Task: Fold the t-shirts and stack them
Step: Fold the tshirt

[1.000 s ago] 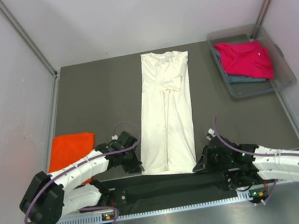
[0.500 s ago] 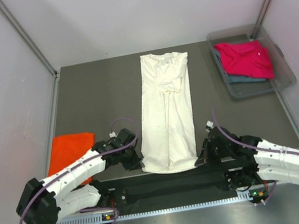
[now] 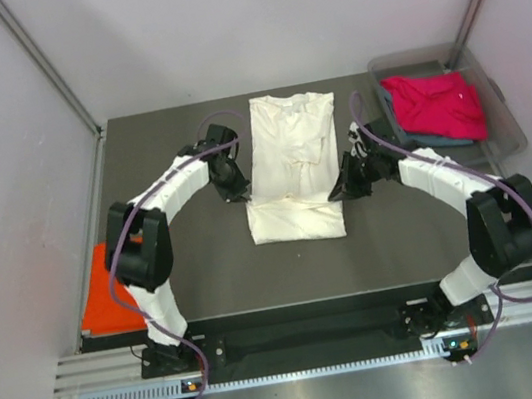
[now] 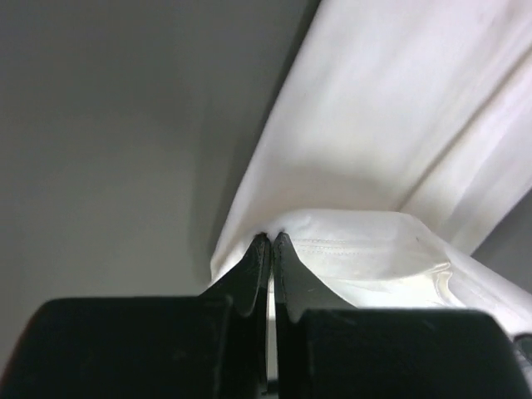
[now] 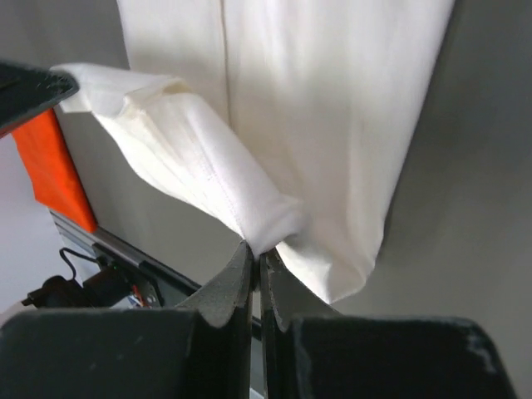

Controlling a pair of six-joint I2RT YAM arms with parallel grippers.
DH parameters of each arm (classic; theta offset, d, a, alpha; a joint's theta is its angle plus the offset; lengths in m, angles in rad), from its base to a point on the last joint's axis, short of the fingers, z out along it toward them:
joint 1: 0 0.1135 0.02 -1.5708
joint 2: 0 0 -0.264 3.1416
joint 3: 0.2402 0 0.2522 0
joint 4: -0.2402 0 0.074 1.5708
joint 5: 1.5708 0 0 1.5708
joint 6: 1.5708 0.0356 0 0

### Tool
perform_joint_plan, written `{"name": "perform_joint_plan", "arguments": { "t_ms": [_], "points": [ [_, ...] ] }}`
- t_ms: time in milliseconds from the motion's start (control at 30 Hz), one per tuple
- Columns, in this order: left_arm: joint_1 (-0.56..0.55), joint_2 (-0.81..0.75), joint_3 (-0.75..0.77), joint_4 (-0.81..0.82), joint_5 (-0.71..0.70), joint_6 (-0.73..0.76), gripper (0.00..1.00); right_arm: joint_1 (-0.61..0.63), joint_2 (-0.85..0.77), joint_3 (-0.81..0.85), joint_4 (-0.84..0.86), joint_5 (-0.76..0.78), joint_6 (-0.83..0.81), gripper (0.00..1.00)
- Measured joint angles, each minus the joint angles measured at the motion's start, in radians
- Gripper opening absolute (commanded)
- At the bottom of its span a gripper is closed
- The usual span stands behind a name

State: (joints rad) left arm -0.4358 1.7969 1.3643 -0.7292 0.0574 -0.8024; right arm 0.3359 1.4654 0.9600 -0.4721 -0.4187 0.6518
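This is a robotics lab test cell: a bare dark grey table (image 3: 179,163) stands boxed in by plain white panels (image 3: 268,17) held in metal struts (image 3: 42,63), and a cabled left arm (image 3: 168,187) and right arm (image 3: 439,175) rise from an aluminium rail (image 3: 100,365) at its near edge, with a cream-white t-shirt (image 3: 288,145) and a clear plastic bin (image 3: 462,158) of others as working material
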Motion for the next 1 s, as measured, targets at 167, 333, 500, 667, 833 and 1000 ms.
{"name": "perform_joint_plan", "arguments": {
  "t_ms": [167, 333, 500, 667, 833, 1000],
  "points": [
    [0.055, 0.213, 0.216, -0.018, 0.061, 0.089, 0.00, -0.040, 0.156, 0.133, 0.008, -0.030, -0.045, 0.00],
    [0.080, 0.291, 0.328, -0.039, 0.105, 0.137, 0.00, -0.089, 0.259, 0.207, -0.002, -0.057, -0.082, 0.00],
    [0.095, 0.319, 0.395, -0.041, 0.143, 0.161, 0.00, -0.134, 0.302, 0.257, -0.028, -0.084, -0.110, 0.00],
    [0.105, 0.362, 0.439, -0.041, 0.172, 0.171, 0.00, -0.163, 0.345, 0.333, -0.043, -0.113, -0.130, 0.00],
    [0.118, 0.415, 0.488, -0.042, 0.191, 0.171, 0.00, -0.177, 0.413, 0.402, -0.053, -0.138, -0.141, 0.00],
    [0.143, 0.455, 0.536, -0.043, 0.215, 0.170, 0.00, -0.178, 0.489, 0.459, -0.072, -0.153, -0.159, 0.00]
  ]
}}
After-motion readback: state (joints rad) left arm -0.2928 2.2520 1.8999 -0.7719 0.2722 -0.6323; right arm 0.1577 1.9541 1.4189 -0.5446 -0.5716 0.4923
